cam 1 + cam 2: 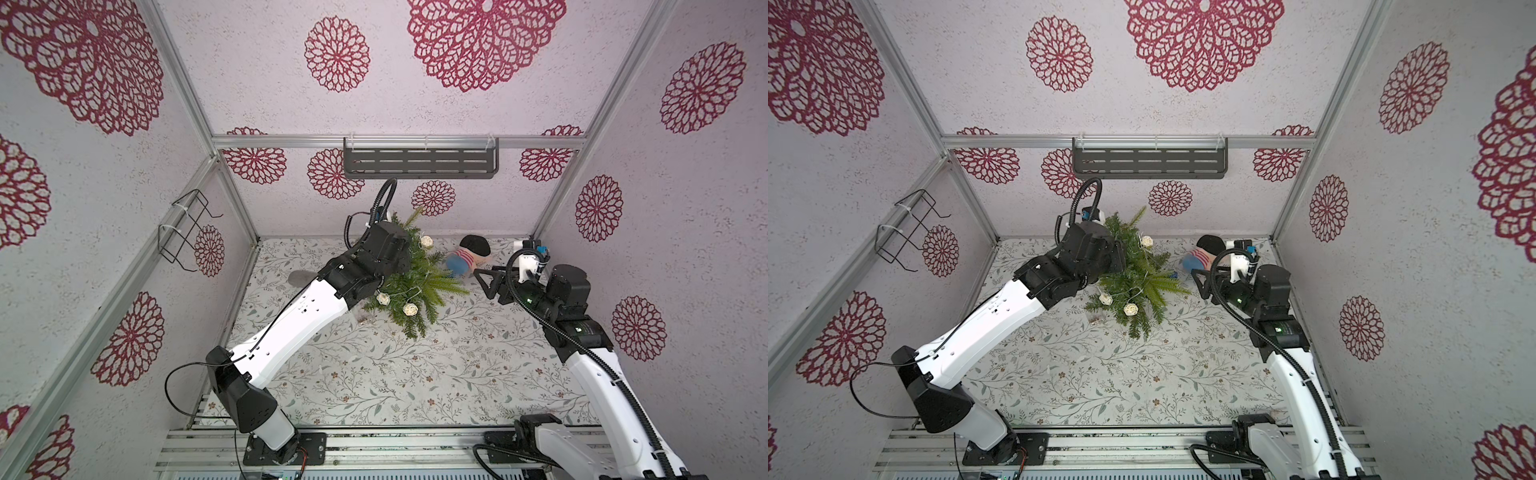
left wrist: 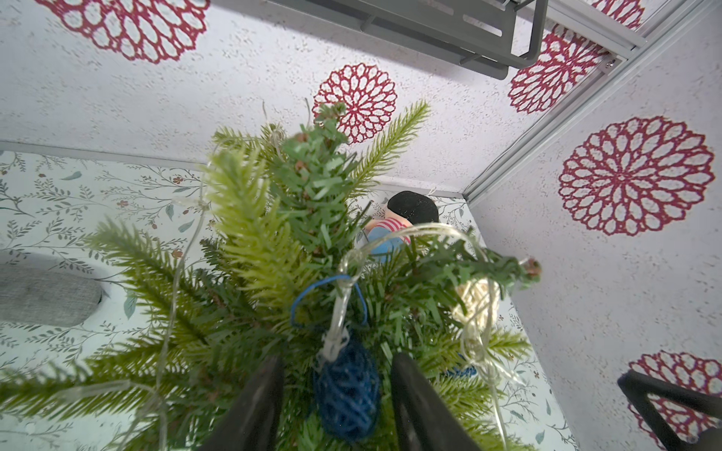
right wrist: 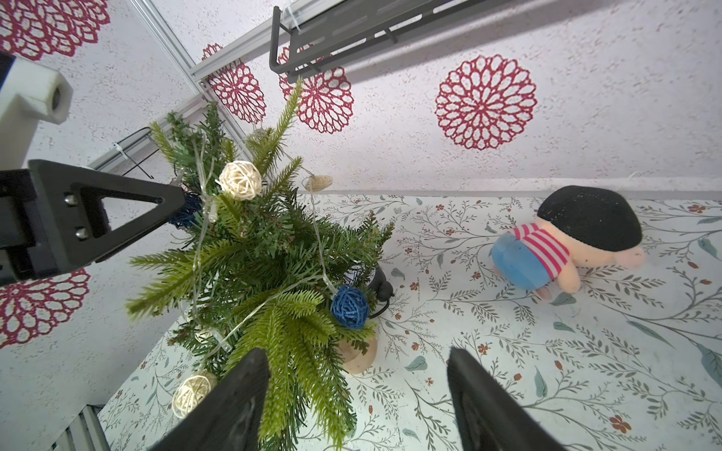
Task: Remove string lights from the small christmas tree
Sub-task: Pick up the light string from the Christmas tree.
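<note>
Left gripper [image 2: 338, 357] jaws apart, straddling blue ball [image 2: 347, 394], contact unclear from here. If I pull, string lights [image 3: 239, 180] could snag branches, toppling small christmas tree [image 2: 254, 234].

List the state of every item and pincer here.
small christmas tree: standing on its base
string lights: draped around it
left pincer: open, straddling a blue ball
right pincer: open, empty
plush doll: lying on the table
</note>
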`<state>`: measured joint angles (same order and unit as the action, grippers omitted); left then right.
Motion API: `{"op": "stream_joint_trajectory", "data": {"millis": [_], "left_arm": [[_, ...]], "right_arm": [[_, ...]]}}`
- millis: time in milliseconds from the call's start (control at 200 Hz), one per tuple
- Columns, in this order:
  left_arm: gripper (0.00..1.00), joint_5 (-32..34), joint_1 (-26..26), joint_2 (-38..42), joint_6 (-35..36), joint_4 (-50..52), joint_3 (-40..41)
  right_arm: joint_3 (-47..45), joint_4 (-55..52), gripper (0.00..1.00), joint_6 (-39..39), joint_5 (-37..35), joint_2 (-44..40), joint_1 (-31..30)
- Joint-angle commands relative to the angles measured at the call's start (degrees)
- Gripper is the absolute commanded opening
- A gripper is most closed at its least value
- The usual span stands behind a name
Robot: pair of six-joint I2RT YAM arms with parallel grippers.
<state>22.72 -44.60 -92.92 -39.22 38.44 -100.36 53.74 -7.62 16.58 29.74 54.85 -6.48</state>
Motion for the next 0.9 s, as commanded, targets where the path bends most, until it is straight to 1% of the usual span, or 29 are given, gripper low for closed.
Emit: {"op": "stream_joint_trajectory", "data": {"millis": [0, 90, 325, 480, 891], "left_arm": [[0.48, 1.10, -0.40, -1.03, -0.75, -1.09, -0.68], [0.45, 1.10, -0.31, -1.55, -0.84, -1.37, -0.91], [0.33, 1.75, -0.40, -0.99, -0.51, -1.78, -0.79], [0.28, 2.56, -0.62, -0.03, 0.26, -2.74, -0.20], [0.24, 4.24, -1.36, 1.54, 3.00, -2.58, -1.23]], "right_arm": [[-0.24, 2.16, 0.76, -0.72, -0.82, -1.41, -0.22], [-0.21, 2.26, 0.76, -0.67, -0.72, -1.64, -0.20], [-0.37, 2.50, 0.76, -0.63, -0.89, -1.60, -0.25], [-0.30, 2.78, 0.76, -0.47, -0.86, -1.72, -0.24], [-0.38, 3.68, 0.76, 0.26, -0.93, -1.76, -0.29]]}}
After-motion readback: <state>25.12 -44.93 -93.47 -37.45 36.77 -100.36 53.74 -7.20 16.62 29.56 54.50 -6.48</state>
